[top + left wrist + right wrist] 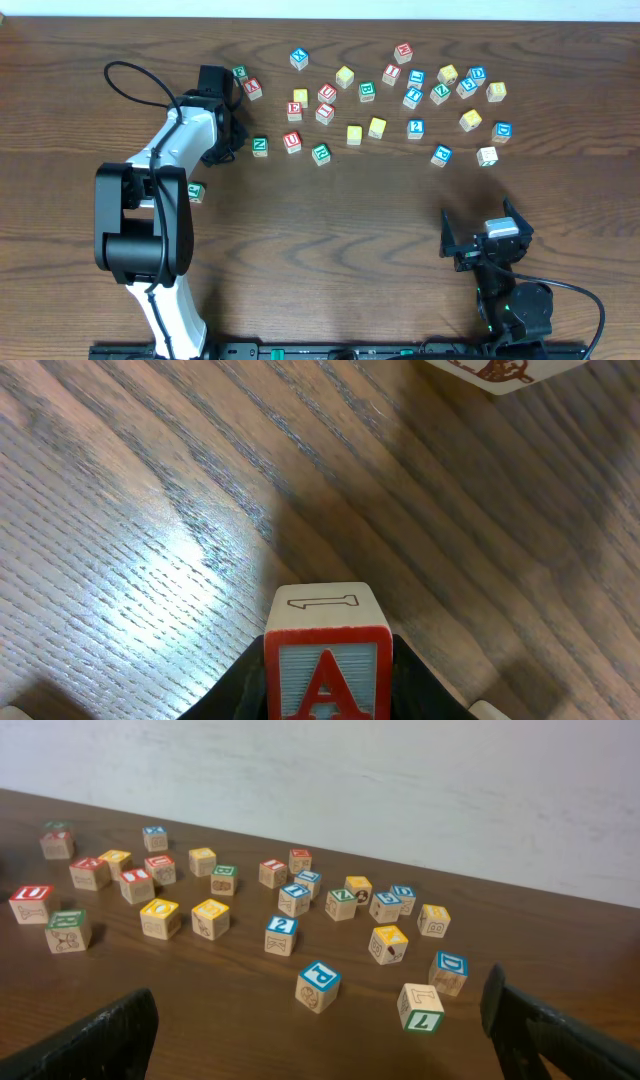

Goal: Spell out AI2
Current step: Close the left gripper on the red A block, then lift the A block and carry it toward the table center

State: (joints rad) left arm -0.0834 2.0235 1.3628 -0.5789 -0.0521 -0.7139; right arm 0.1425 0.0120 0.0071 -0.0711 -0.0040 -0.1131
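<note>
In the left wrist view, the wooden cube with a red A (327, 650) sits between the black fingers of my left gripper (328, 695), which press on both its sides just above the table. From overhead the left gripper (224, 138) is at the left end of the scattered cubes and hides the A. The cube with a blue 2 (281, 933) (415, 128) lies among the cubes on the right. A red-framed cube (391, 74) near the back looks like the I. My right gripper (320, 1050) (482, 240) is open and empty, short of the cubes.
Several other lettered cubes lie in a loose band across the far half of the table (330, 230), among them a blue P (318, 985), a green 7 (420, 1007) and a blue D (449, 972). One green cube (197, 191) lies beside the left arm. A cube's corner (495, 372) shows ahead of the A.
</note>
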